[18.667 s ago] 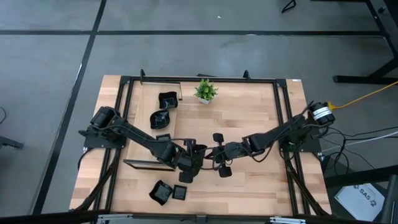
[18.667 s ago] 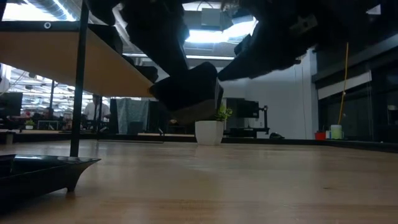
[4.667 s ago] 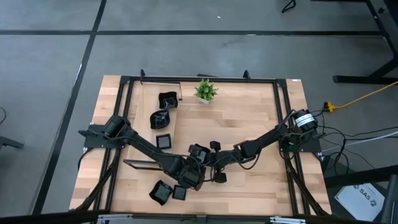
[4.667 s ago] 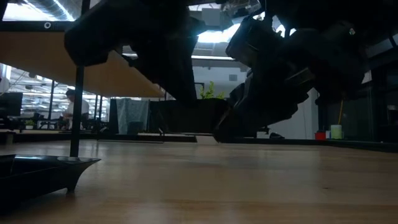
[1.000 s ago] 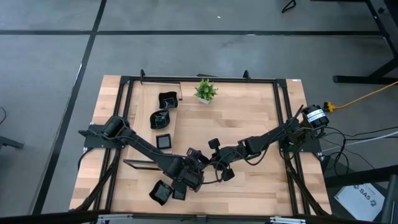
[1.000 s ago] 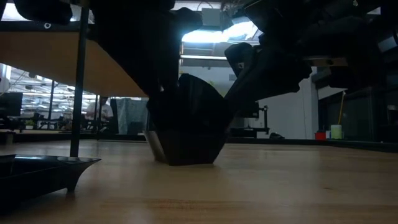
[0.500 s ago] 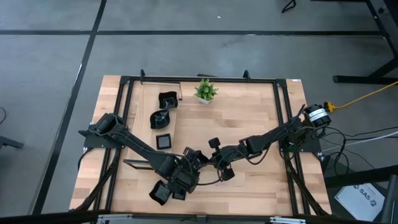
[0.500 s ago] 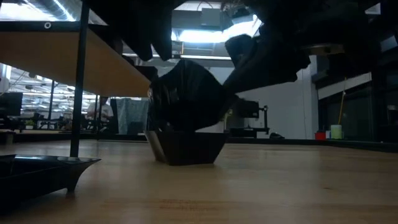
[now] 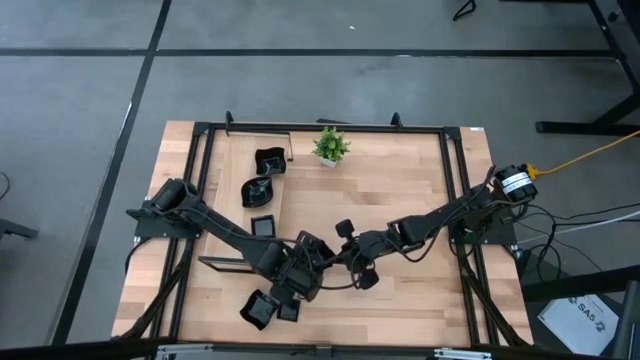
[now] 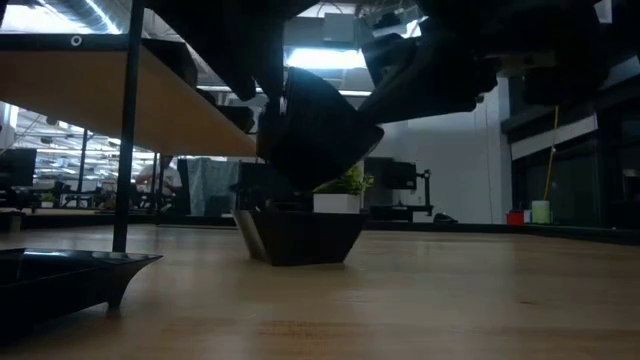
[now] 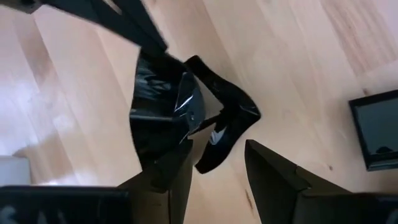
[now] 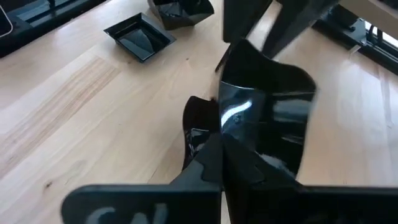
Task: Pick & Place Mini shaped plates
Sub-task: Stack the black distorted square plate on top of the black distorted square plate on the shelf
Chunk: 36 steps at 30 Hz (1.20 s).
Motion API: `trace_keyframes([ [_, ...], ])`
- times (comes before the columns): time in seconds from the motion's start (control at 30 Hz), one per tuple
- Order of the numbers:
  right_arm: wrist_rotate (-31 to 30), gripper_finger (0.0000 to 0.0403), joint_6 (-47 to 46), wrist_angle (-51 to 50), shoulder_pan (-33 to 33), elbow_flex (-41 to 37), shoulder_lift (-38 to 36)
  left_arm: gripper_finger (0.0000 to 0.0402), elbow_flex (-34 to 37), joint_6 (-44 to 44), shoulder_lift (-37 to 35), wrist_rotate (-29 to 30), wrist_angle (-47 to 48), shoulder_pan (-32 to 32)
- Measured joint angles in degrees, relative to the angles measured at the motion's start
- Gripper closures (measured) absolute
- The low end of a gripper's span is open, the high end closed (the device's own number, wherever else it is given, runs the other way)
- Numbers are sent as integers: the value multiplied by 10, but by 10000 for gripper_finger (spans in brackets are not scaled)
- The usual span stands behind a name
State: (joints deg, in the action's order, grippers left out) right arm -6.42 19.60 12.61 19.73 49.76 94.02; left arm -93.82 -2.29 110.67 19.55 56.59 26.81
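Near the table's middle, toward its near edge, the right gripper [image 9: 322, 262] is clamped on the rim of a glossy black dish [image 12: 264, 118], holding it tilted above the wood. The left gripper [image 11: 214, 168] hangs beside it with its fingers spread, gripping nothing. In the low view another dish [image 10: 300, 235] sits on the table below the lifted one. More black dishes [image 9: 266, 172] lie far left, near the potted plant [image 9: 330, 146].

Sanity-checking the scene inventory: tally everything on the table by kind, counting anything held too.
Black dishes lying in the open: 5
Black dish held up: 1
Black dish right below it: 1
Potted plant: 1
Total: 8
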Motion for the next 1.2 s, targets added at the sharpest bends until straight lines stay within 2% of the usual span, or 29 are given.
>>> trace_keyframes([
  [0.7, 0, 402, -10, 0, -1, 0, 0, 274, -2, -14, -6, 1, 1, 31],
  [0.83, 0, 402, -12, 0, -1, 0, 0, 275, -2, -15, -6, 25, 2, 37],
  [1.1, 1, 402, -14, 0, -1, 0, 0, 278, -2, -23, -6, 51, 2, 26],
  [1.2, 1, 402, -14, 0, -1, 0, 0, 281, -2, -30, -6, 39, 2, 16],
])
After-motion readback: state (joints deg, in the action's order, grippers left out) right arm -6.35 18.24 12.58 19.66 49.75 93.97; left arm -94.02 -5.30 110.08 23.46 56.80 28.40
